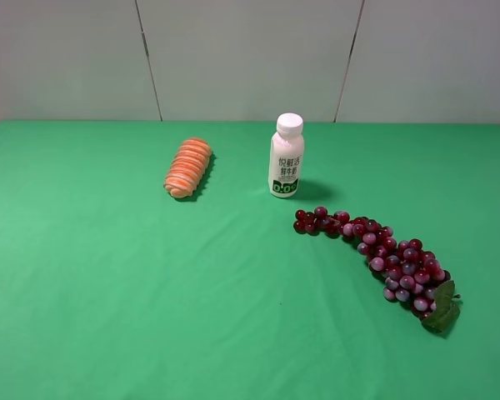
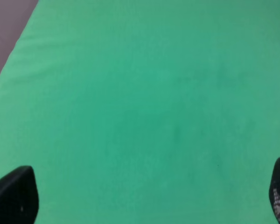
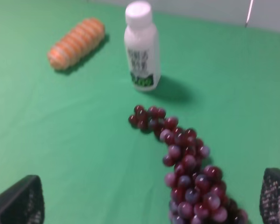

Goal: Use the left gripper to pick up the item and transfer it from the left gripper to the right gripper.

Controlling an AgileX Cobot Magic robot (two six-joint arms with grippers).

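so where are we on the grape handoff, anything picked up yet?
Nothing done yet. The grapes lie on the green cloth, right of centre, near the white bottle. The left gripper is open over bare cloth, holding nothing; the right gripper is open too. Pickup and transfer both remain.

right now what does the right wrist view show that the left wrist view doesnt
Only the right wrist view shows the long bunch of glossy dark red-purple plastic grapes, the white plastic bottle standing upright and the orange-striped bread roll, plus the right gripper. Only the left wrist view shows the left gripper and a bare stretch of cloth. Both share the green cloth-covered table, with black fingers set wide apart, holding nothing.
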